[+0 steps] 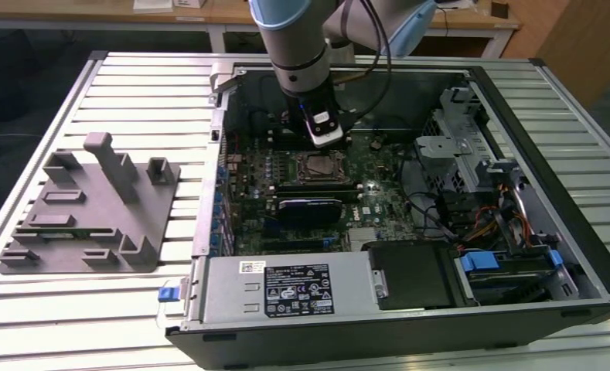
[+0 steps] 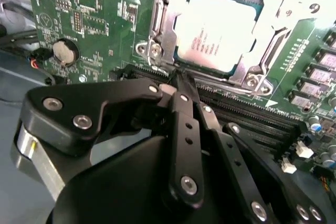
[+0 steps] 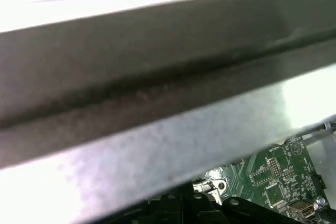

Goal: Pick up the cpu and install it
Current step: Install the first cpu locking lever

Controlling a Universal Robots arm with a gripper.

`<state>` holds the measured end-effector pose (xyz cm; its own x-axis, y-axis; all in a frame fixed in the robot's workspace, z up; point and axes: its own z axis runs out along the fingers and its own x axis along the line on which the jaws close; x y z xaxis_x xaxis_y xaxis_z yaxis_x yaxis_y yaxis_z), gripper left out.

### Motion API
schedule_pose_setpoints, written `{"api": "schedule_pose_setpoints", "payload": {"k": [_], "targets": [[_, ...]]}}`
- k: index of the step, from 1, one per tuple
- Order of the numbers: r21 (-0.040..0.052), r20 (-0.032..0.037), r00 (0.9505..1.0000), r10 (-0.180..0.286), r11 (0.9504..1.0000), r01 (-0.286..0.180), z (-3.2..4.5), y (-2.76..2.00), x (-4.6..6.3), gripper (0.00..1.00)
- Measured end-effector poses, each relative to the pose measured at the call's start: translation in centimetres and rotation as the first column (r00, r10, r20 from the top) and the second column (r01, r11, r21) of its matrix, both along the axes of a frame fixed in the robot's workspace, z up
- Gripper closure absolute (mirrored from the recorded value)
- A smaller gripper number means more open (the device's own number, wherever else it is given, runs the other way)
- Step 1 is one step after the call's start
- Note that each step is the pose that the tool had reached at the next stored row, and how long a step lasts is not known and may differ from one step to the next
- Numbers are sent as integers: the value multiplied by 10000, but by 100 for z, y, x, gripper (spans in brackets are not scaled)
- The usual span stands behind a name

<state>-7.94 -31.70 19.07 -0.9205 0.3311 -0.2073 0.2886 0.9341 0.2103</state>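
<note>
- cpu [image 2: 218, 32]: pale, satin metal lid.
- socket frame [image 2: 155, 30]: bright bare metal.
- gripper [image 2: 177, 80]: matt black links, shiny metal pins.
- motherboard [image 2: 105, 19]: green, lightly glossy board.
- table [image 1: 129, 85]: ribbed, pale metal.
- fixture [image 1: 88, 209]: matt grey plastic.
- case rim [image 1: 578, 224]: matt black finish.

Exterior view looks down; both wrist views near motherboard [image 2: 94, 19].
</note>
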Motion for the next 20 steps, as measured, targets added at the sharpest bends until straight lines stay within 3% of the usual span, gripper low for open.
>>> {"api": "schedule_pose_setpoints", "payload": {"k": [3,13,20], "targets": [[-2,0,10000,1,10000,-1,21,-1,0,89],[-13,1,10000,1,10000,-1,234,-1,0,89],[-25,0,10000,2,10000,-2,242,0,3,89]]}}
